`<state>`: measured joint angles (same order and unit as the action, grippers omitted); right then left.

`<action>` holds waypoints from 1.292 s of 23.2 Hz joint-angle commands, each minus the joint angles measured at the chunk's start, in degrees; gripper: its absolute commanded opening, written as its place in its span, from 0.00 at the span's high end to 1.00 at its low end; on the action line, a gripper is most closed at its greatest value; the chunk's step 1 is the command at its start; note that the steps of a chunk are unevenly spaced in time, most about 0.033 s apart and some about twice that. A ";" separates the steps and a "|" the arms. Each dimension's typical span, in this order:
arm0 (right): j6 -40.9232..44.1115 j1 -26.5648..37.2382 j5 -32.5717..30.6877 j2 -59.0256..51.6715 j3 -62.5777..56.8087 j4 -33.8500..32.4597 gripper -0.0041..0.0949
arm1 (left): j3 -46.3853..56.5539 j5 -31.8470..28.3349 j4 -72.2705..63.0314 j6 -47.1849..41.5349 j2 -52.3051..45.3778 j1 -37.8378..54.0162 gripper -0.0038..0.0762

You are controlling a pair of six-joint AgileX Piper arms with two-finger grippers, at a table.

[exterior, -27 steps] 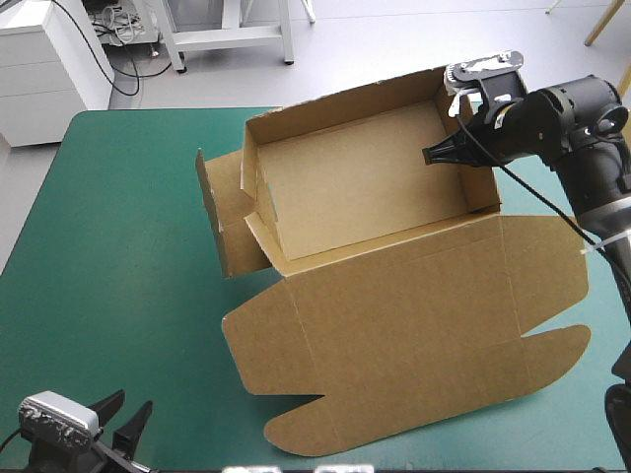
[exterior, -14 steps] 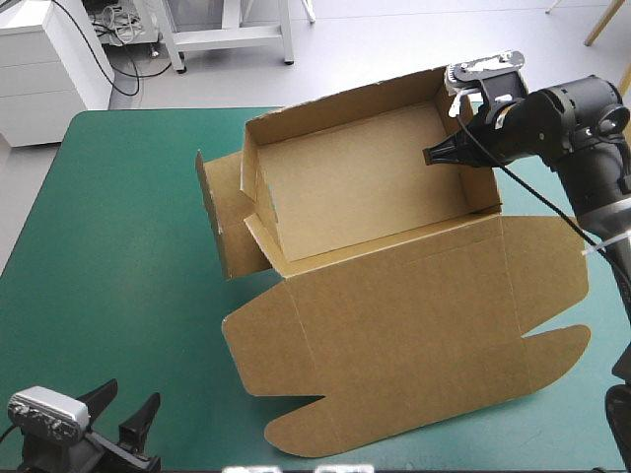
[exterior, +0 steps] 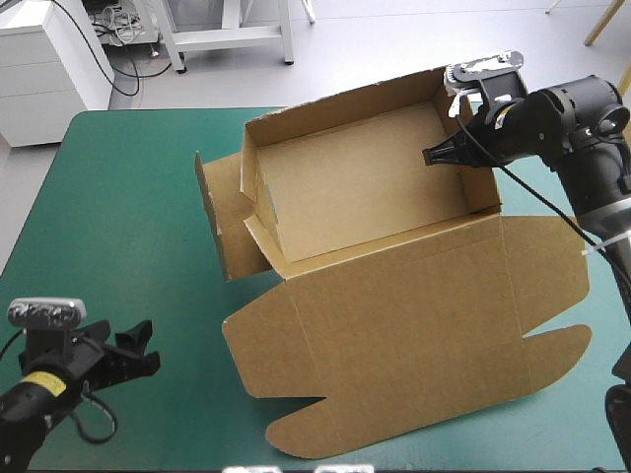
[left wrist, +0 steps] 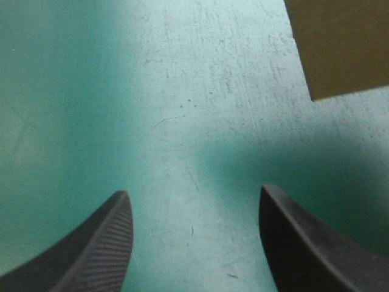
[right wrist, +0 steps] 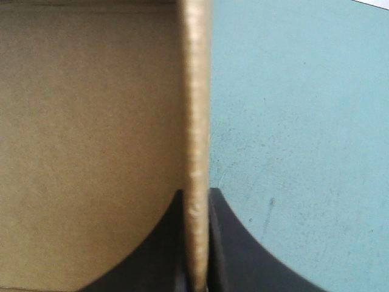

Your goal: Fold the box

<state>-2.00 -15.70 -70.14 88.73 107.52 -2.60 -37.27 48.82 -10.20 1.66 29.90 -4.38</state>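
High view, starting at the left: the left claw (exterior: 146, 348) hangs over the near-left corner of the teal-green worktop (exterior: 118, 197), its black fingers (left wrist: 103, 243) apart with nothing between them, well apart from the box (exterior: 365, 187). The brown box sits toward the far right, an open tray with its lid (exterior: 414, 325) flat toward the near edge. Its left side flap (exterior: 219, 222) stands splayed outward, untucked. The right claw (exterior: 436, 155) is clamped on the tray's right wall (right wrist: 196, 121). That flap looks like the step in hand: the left claw should probably press it in squarely from outside, with the right pinch bracing the tray against sliding.
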 commanded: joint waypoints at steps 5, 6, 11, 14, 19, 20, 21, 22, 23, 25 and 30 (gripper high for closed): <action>-0.26 0.23 3.11 -2.81 1.64 0.51 0.98 | -7.35 -10.13 -1.93 -1.66 19.44 -0.18 0.41; -0.26 0.23 3.11 -2.81 1.64 0.51 0.98 | -8.33 -10.41 -2.08 -1.66 22.14 -0.18 0.41; -1.16 0.23 3.11 -2.81 1.64 0.20 0.98 | -12.06 -11.62 -4.41 2.45 33.74 1.03 0.41; -1.16 0.23 3.11 -2.81 1.64 0.08 0.98 | -13.01 -11.08 -20.23 16.45 41.60 9.18 0.41; -1.16 0.23 3.11 -2.81 1.64 0.93 0.98 | -13.01 -8.58 -45.95 42.19 48.35 17.25 0.41; -1.16 0.23 3.11 -2.81 1.64 2.60 0.98 | -13.01 -8.29 -51.82 46.58 50.05 17.25 0.41; -1.16 0.23 3.11 -2.87 1.64 3.93 0.98 | -13.01 -7.28 -56.85 49.75 51.30 17.25 0.41; -1.16 0.23 3.11 -2.98 1.64 4.34 0.98 | -13.01 -6.75 -59.98 52.10 51.91 17.25 0.41; -1.16 0.23 3.11 -3.12 1.64 4.82 0.98 | -13.01 -6.14 -62.84 54.10 52.68 17.25 0.41; -1.16 0.23 3.11 -3.66 1.64 5.80 0.98 | -13.01 -3.63 -67.92 57.84 54.37 17.25 0.41; -1.60 0.23 3.11 -4.34 1.64 4.42 0.98 | -13.01 11.10 -77.91 66.10 55.80 17.25 0.42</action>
<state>-3.54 -15.70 -70.33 86.75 107.52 1.52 -48.48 51.98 -80.54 64.50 87.46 12.88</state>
